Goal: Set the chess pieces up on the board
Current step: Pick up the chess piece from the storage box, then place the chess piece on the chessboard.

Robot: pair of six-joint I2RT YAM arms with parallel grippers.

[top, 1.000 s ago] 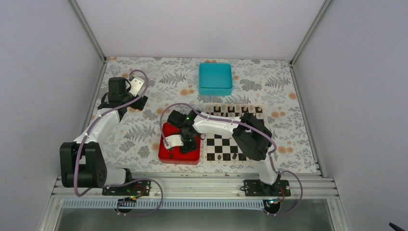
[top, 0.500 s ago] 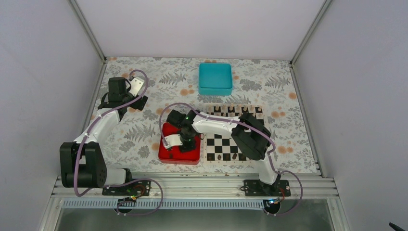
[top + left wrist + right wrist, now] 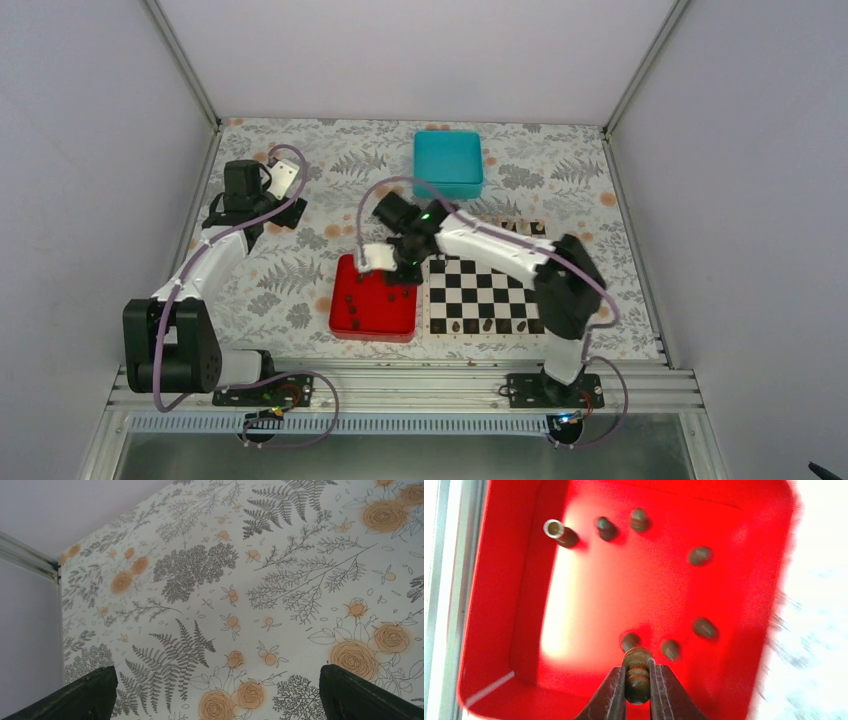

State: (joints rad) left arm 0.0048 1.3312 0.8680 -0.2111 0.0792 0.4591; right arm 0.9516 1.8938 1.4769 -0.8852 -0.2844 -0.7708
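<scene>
Right wrist view puts a small dark brown ridged chess piece [image 3: 638,680] upright between the two fingers of the right pincer [image 3: 638,669], which is squeezed tight against its sides (only the rounded top pokes past the fingertips). Below it lies the glossy red square plastic tray [image 3: 499,610], whose raised walls close in on every side. Seven loose dark pieces [image 3: 700,555] rest on the tray floor. Two sit just beyond the held one, with a third a little to the right. One more lies toward the right wall and three line up near the far left corner, with open red floor between the groups. From the top external view, this pincer hangs over the tray's far edge, near the left border of the flat black-and-white checkered board [image 3: 490,290], which lies just beside the tray. A teal square box [image 3: 448,163] stands beyond the board. Well apart at far left, the left pincer [image 3: 220,692] is spread wide and holds nothing, above the floral table cover [image 3: 280,580].
</scene>
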